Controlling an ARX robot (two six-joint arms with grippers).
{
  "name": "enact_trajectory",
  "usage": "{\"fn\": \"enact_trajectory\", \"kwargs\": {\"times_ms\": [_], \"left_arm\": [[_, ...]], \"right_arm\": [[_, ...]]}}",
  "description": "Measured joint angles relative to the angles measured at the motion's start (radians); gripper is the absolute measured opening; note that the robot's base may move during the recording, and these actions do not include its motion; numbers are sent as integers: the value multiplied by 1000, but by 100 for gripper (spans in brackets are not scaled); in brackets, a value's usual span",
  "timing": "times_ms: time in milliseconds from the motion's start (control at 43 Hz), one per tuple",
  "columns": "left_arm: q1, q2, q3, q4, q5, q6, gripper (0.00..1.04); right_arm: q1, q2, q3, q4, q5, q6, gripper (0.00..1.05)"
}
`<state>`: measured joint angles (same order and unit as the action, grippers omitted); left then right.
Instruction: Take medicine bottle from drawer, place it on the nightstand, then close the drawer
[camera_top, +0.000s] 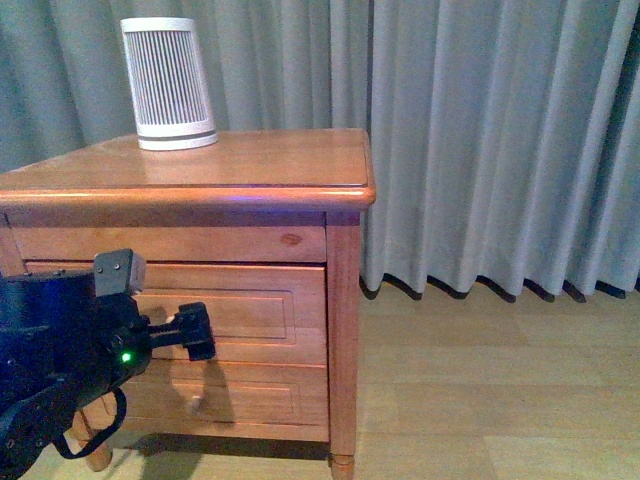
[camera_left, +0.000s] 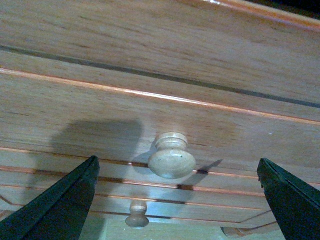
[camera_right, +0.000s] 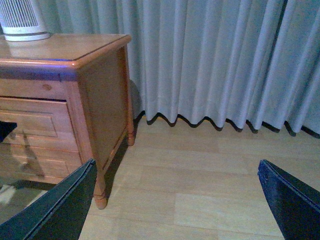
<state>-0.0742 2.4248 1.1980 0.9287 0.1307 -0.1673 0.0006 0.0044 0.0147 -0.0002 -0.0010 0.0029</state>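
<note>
Holding the left gripper (camera_left: 176, 161) spread wide at the front of the drawer (camera_left: 100, 115), with its dark fingers (camera_left: 65, 200) flanking the small round knob (camera_left: 171, 156) on either side and standing clear of it, gripping nothing. Sitting level with the upper panel in the front view, close up against the wood. Leaving the drawer shut flush in the nightstand (camera_top: 345, 300), with the medicine bottle out of sight in every view. Showing the lower drawer's knob (camera_left: 136, 214) just beneath the upper one. Carrying a white ribbed device (camera_top: 168, 85) upright on the nightstand top, toward its back left corner. Holding the right gripper (camera_right: 175, 165) likewise released and empty, well apart from the cabinet, hanging over the pale wooden floor (camera_right: 200, 200) off the nightstand's side panel, with the grey curtain (camera_right: 210, 60) falling in folds behind.
</note>
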Motion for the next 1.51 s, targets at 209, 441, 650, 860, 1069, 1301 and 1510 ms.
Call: {"fn": "enact_trajectory", "kwargs": {"times_ms": [209, 441, 650, 860, 1069, 1301, 1510], "left_arm": [[0, 42, 53, -21, 0, 5, 98], [0, 60, 82, -29, 4, 17, 98], [0, 68, 88, -32, 3, 32, 82], [2, 68, 88, -32, 3, 42, 55], [3, 68, 88, -32, 8, 51, 28], [4, 64, 68, -16, 19, 67, 25], [21, 4, -98, 84, 51, 78, 25]], "right_arm": [[0, 0, 0, 0, 0, 0, 98], [0, 0, 0, 0, 0, 0, 98], [0, 0, 0, 0, 0, 0, 98], [0, 0, 0, 0, 0, 0, 98], [0, 0, 0, 0, 0, 0, 98], [0, 0, 0, 0, 0, 0, 98], [0, 0, 0, 0, 0, 0, 98]]}}
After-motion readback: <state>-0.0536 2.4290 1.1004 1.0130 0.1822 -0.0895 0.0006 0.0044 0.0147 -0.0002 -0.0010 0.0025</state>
